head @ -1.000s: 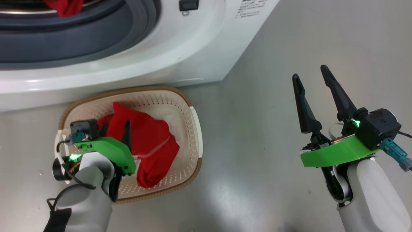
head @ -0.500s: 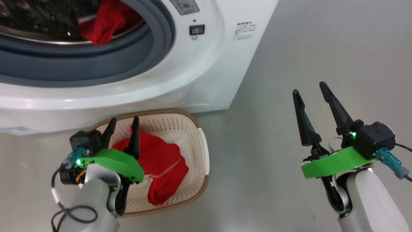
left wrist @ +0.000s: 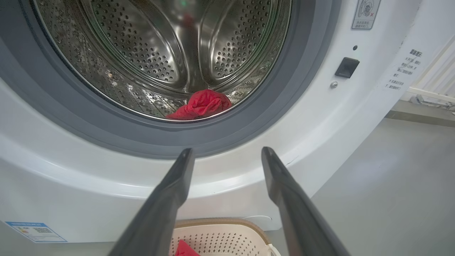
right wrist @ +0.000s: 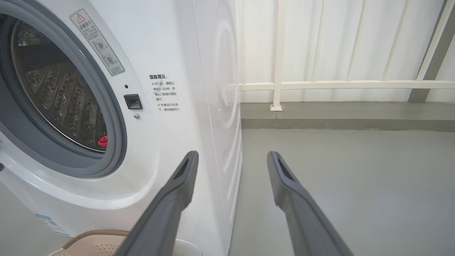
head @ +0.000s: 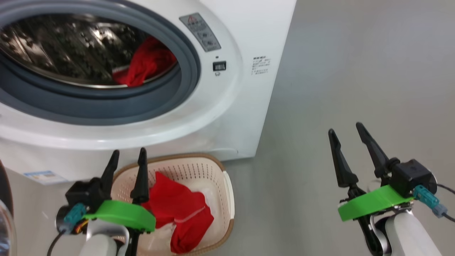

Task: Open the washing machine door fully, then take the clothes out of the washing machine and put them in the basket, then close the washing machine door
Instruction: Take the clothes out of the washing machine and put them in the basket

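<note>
At the near lip of the drum [left wrist: 142, 53], right of centre, lies one red garment [left wrist: 201, 106]. A second garment [head: 177, 213] sits in the basket [head: 185, 156] on the floor, just in front of the washer [head: 245, 32]. My left gripper [head: 129, 151] hovers over the basket, jaws wide and empty, pointing at the opening. The right gripper [head: 345, 128], equally wide, hangs well off to the right. I see three risks: fingers snagging the grey seal [left wrist: 227, 137] going in, pinching only a fold so the cloth drops short of the basket, or my forearm nudging the basket aside.
</note>
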You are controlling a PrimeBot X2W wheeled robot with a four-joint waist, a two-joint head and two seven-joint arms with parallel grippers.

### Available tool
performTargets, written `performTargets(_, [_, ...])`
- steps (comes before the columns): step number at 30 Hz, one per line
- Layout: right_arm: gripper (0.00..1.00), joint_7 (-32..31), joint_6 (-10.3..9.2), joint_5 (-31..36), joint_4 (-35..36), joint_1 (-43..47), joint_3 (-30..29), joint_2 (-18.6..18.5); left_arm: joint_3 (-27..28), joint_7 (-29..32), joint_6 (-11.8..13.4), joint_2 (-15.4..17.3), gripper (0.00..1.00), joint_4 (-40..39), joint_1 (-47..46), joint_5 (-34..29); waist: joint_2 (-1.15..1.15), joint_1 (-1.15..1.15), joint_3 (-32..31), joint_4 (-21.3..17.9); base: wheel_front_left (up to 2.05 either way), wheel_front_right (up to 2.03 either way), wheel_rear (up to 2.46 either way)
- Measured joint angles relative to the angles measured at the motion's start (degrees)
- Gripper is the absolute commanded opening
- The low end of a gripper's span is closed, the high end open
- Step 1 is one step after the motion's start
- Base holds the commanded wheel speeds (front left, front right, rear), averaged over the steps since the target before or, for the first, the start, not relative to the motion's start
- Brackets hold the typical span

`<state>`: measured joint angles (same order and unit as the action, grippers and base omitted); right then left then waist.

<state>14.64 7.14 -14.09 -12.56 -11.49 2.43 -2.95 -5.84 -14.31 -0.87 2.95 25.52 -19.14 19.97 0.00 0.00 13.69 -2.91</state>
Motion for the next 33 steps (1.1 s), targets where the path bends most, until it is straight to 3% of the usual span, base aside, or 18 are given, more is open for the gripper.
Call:
performTargets(15, [1.00, 0.00, 0.00, 0.52, 1.19, 6.24, -2.61, 0.20, 2.19, -0.16, 1.53, 0.45, 1.00, -16.39, 12.24, -2.37, 0.00, 0.00, -9.01, -0.33, 0.00, 0.00, 0.00])
performTargets(33, [1.00, 0.00, 0.00, 0.54, 3.37, 13.17, -4.08, 0.56, 3.76, 2.24, 3.94, 3.02, 1.00, -23.15, 22.87, -2.34, 0.00, 0.00, -14.16, -2.86, 0.00, 0.00, 0.00])
